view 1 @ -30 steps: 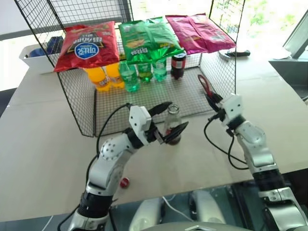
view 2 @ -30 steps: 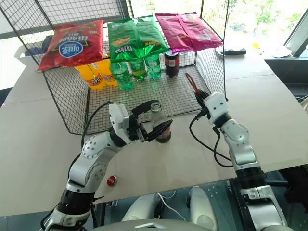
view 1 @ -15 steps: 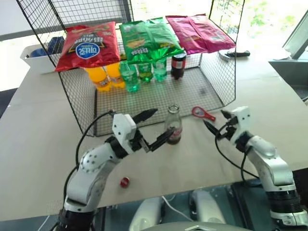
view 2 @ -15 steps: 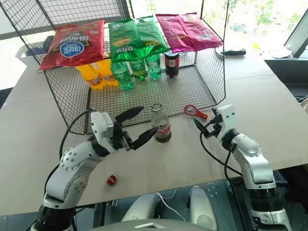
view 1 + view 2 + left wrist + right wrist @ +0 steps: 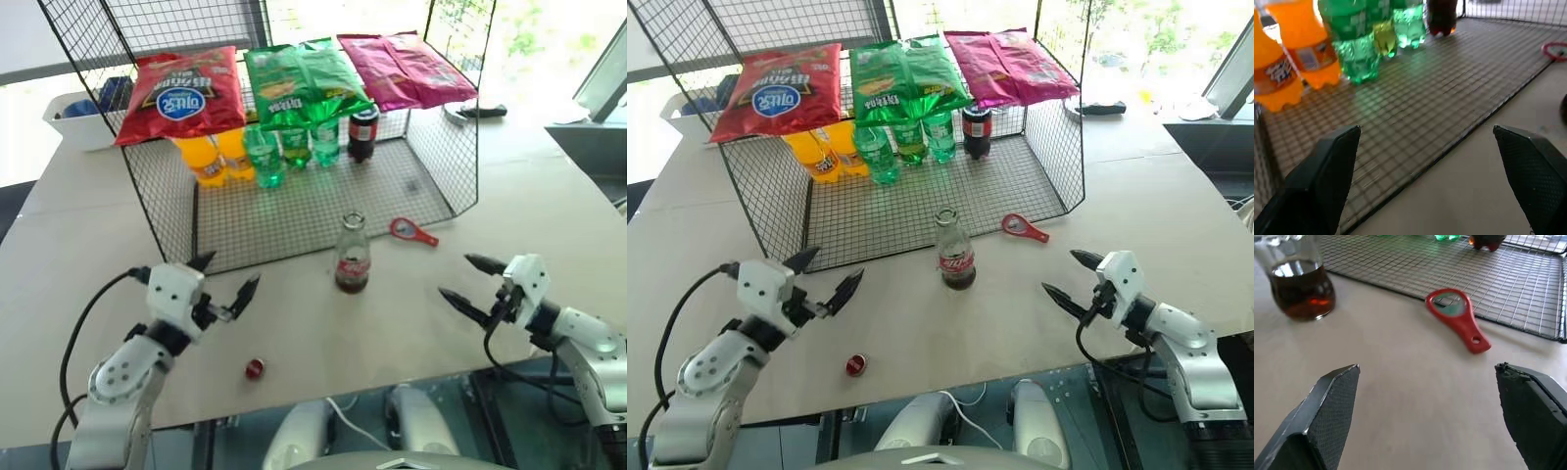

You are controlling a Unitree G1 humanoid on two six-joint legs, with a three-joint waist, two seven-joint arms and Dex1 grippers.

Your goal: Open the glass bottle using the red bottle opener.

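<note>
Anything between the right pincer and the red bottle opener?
No. The right wrist view shows bare tabletop between the open right pincer and the red bottle opener.

Strong daylight enters from the windows behind the black wire-mesh rack, washing out the far background and the pale beige table around it, while the near part of the table is evenly lit with only faint, soft shadows. The glossy red, green and magenta snack bags on top of the rack carry small highlights, and the small clear glass bottle of dark cola shows a weak reflection. In the left wrist view the orange soda bottles are blurred, whereas the right wrist view renders the flat red bottle opener with a ring head fairly sharply.
</note>
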